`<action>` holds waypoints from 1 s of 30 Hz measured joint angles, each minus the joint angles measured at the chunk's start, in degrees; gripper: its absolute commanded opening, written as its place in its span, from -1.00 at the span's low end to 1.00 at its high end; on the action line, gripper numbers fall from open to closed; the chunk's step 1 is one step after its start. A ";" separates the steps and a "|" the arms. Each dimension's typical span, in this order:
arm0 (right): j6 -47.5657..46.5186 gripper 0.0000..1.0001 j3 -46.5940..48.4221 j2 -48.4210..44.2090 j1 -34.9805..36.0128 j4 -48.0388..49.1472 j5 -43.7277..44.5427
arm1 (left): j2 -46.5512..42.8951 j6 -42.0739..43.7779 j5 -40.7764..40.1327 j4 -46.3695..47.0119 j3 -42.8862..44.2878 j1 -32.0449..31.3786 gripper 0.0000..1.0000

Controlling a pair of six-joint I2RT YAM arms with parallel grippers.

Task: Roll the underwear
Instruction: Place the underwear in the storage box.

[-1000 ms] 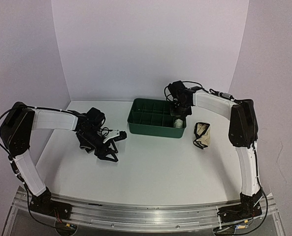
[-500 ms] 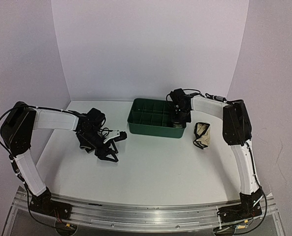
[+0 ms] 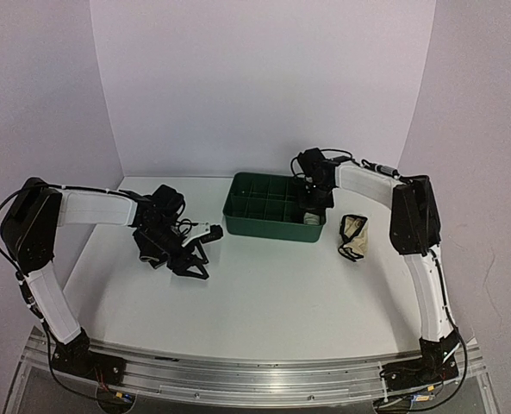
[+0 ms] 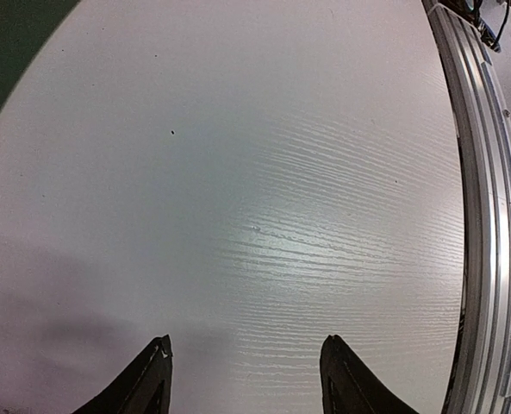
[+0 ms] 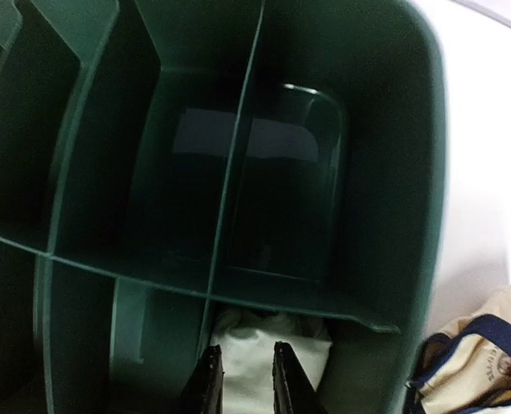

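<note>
A plain cream-white underwear roll [image 5: 264,345] sits in the near right compartment of the green tray [image 5: 410,129]; from above the roll [image 3: 311,217] peeks out under my right arm. My right gripper [image 5: 246,352] hangs just over it, jaws a narrow gap apart with the cloth showing between them, nothing pinched. From above, the right gripper [image 3: 314,207] is at the tray's [image 3: 268,228] right end. A cream underwear with dark edging [image 3: 353,236] lies bunched on the table right of the tray, also in the right wrist view [image 5: 483,358]. My left gripper [image 4: 246,345] stands open over bare table, left of the tray [image 3: 198,261].
The tray has several dark compartments besides the one with the roll. The table's metal front rail [image 4: 488,224] runs along the near edge. White walls close in the back and both sides.
My right gripper dipped into the tray's right corner compartment and now sits slightly higher over the white roll. The left gripper barely moved.
</note>
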 measured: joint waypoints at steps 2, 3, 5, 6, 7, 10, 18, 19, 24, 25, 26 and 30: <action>-1.34 -0.01 0.09 -2.05 0.00 -0.33 -0.13 | 0.00 -0.02 0.17 -0.02 0.00 0.02 0.19; -2.00 0.10 -0.11 -3.68 0.00 -0.42 -0.20 | 0.00 -0.02 0.26 -0.04 0.00 0.02 0.19; -3.32 0.47 -1.57 -8.45 0.00 -0.43 -0.31 | 0.00 -0.09 0.51 -0.04 0.09 0.02 0.35; -4.15 0.61 -3.06 -11.55 0.00 -0.28 -0.42 | 0.00 -0.21 0.59 -0.11 0.29 0.02 0.47; -4.61 0.69 -4.65 -15.04 -0.07 -0.43 -0.53 | -0.02 -0.29 0.80 -0.15 0.56 0.02 0.60; -4.89 0.74 -10.15 -25.97 -0.66 -0.81 -0.81 | -0.37 -0.84 1.65 -0.38 1.53 0.08 0.97; -2.00 0.71 -23.65 -33.94 -10.32 -6.48 -1.75 | -6.21 -4.98 2.27 -0.55 1.83 0.13 0.99; -2.06 0.71 -23.69 -32.06 -11.37 -6.92 -1.87 | -7.45 -5.49 2.06 -0.50 1.75 0.13 0.99; -5.78 0.65 -19.37 -19.45 -12.52 -9.00 -3.07 | -16.34 -7.66 -0.12 2.14 -1.91 0.21 0.99; -6.94 0.63 -17.46 -16.85 -12.49 -9.20 -3.27 | -17.72 -8.00 -0.68 2.27 -2.66 0.21 0.99; -8.17 0.62 -15.60 -14.60 -12.48 -9.27 -3.45 | -18.68 -8.40 -1.30 2.50 -3.22 0.21 0.99; -12.98 0.60 -8.91 -7.75 -12.35 -9.04 -3.75 | -19.08 -9.96 -3.53 3.50 -4.30 0.24 0.99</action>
